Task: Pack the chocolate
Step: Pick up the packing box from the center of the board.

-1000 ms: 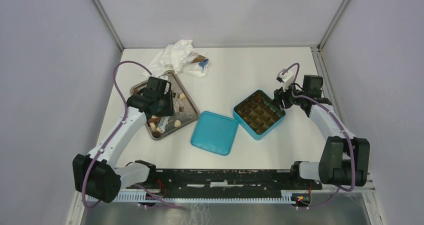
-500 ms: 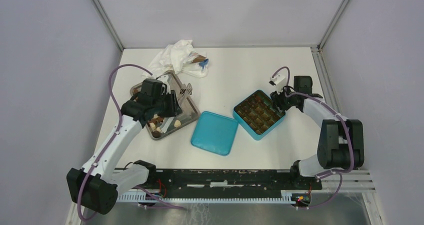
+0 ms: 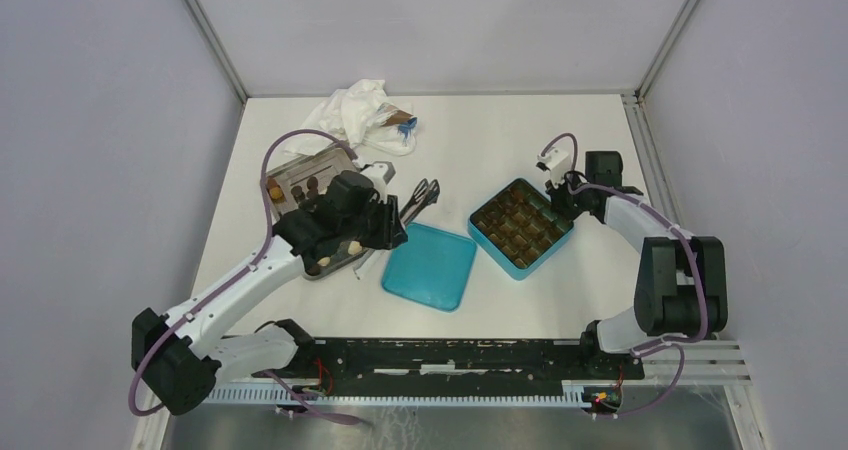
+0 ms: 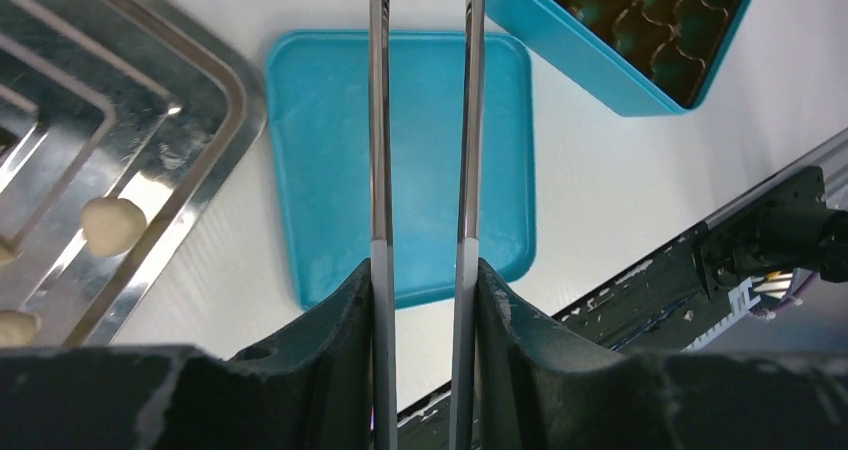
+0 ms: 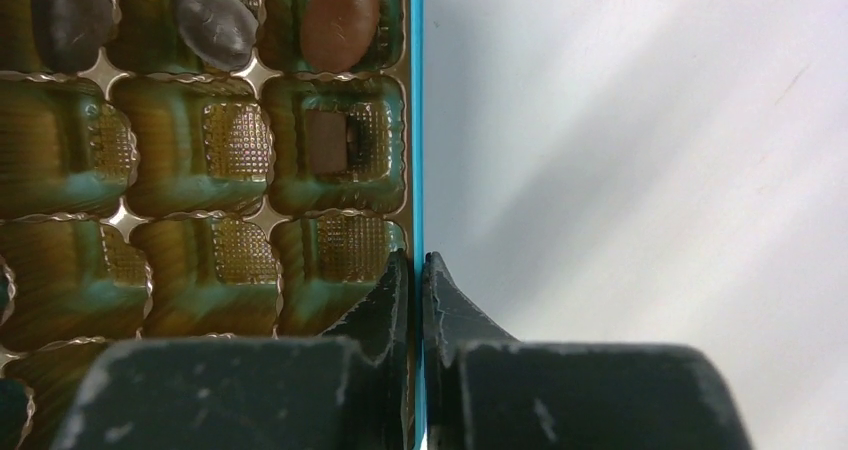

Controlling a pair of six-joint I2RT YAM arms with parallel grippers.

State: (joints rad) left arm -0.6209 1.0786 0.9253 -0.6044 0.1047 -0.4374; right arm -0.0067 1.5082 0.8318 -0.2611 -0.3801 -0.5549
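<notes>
My left gripper (image 4: 423, 270) is shut on a pair of metal tongs (image 4: 380, 120), whose two arms run up out of the left wrist view over the teal lid (image 4: 400, 160). In the top view the tongs (image 3: 424, 192) point up and right, between the tray and the teal box (image 3: 520, 228). Chocolate (image 3: 310, 183) lies on the metal tray (image 3: 270, 175), including cream pieces (image 4: 112, 225). My right gripper (image 5: 415, 262) is shut on the box's thin right wall (image 5: 417, 120). Three chocolates (image 5: 340, 18) fill cups in the box's gold insert, and a small brown square (image 5: 325, 142) sits in another.
A crumpled white wrapper (image 3: 355, 115) lies at the back by the tray. The teal lid (image 3: 430, 266) rests flat between tray and box. The black rail (image 4: 760, 240) runs along the near table edge.
My left arm has swung right from above the tray to above the lid, taking the tongs with it. My right gripper has closed onto the box wall.
</notes>
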